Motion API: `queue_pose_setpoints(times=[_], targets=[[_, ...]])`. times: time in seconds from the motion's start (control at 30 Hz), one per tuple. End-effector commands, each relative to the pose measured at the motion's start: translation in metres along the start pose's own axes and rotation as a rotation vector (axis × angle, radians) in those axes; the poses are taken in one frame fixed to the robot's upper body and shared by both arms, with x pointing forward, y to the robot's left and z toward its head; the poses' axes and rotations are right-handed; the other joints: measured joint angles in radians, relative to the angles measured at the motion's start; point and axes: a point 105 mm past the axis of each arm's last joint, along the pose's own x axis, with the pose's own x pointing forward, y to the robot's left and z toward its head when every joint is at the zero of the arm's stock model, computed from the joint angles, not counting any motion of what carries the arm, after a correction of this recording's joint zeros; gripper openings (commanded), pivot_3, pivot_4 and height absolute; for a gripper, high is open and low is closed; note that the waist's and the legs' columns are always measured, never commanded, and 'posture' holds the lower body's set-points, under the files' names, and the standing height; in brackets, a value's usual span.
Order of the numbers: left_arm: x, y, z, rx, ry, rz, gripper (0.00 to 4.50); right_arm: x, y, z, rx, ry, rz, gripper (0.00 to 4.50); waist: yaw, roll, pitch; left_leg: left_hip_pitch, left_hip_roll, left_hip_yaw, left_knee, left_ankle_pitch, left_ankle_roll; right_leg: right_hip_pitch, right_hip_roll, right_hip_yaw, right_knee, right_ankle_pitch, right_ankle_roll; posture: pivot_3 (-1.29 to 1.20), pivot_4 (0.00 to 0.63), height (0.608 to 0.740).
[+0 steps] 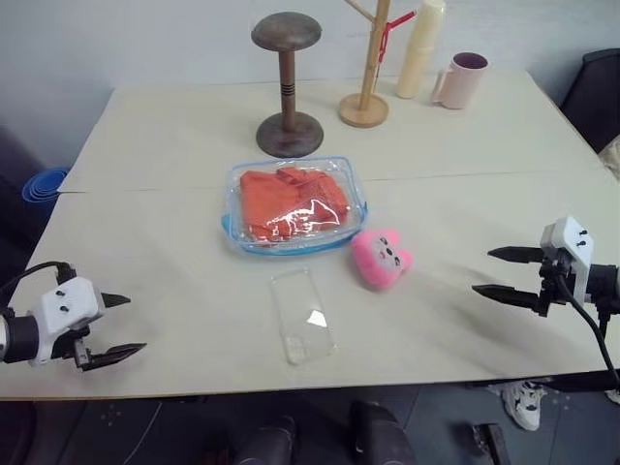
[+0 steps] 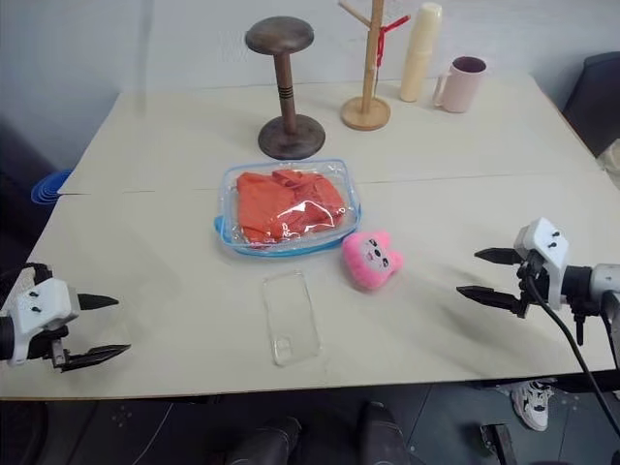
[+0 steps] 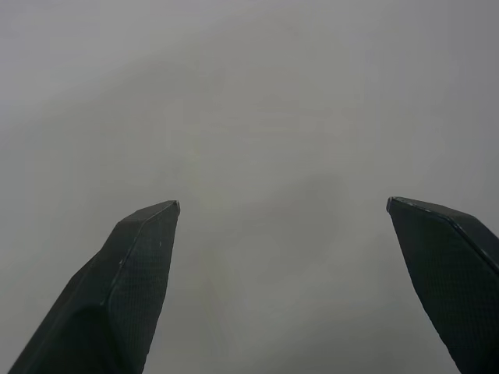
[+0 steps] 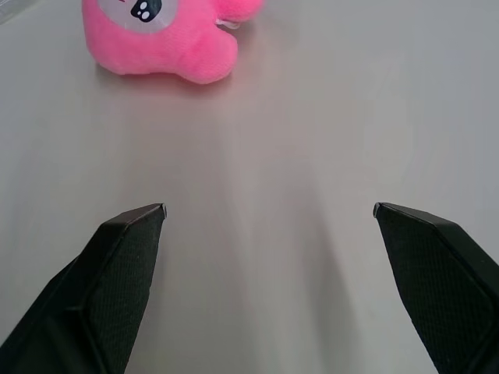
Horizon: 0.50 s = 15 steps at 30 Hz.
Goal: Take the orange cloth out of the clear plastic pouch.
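The orange cloth (image 1: 291, 201) lies crumpled inside the clear plastic pouch (image 1: 352, 179) with light blue trim, flat on the middle of the table. My left gripper (image 1: 122, 325) hovers open over the table's front left, far from the pouch. Over the front right, my right gripper (image 1: 496, 272) is open too, its black fingers pointing toward the centre. The right wrist view has the two fingertips (image 4: 132, 234) spread wide above bare tabletop. Nothing is held by either gripper.
A pink plush toy (image 1: 382, 258) sits just right of the pouch. A flat clear plastic rectangle (image 1: 302, 315) lies in front of the pouch. At the back stand a dark wooden stand (image 1: 288, 82), a light wooden rack (image 1: 368, 68), stacked cups (image 1: 420, 46) and a pink mug (image 1: 462, 79).
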Motion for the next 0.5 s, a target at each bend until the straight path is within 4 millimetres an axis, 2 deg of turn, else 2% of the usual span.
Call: queue_pose_setpoints(times=[0.03, 0.5], targets=[[-0.0034, 0.0031, 0.0019, 0.022, -0.005, 0.010, 4.50, -0.0052, -0.0025, 0.0120, -0.033, -0.037, -0.020, 4.48, 0.000, 0.000, 0.000, 0.000, 0.000, 0.001, 0.000, 0.000, 0.000, -0.001, 0.000, 0.001, 0.000, 0.000, 0.000, 0.00, 0.150, 0.740], [0.0012, 0.0089, 0.0052, 0.005, -0.021, 0.051, 4.50, 0.0000, -0.0036, 0.0119, -0.045, -0.034, -0.044, 4.48, 0.002, 0.000, 0.000, 0.000, 0.001, 0.006, 0.000, 0.000, 0.000, -0.003, 0.002, 0.006, 0.001, 0.000, 0.001, 0.00, 0.150, 0.740]])
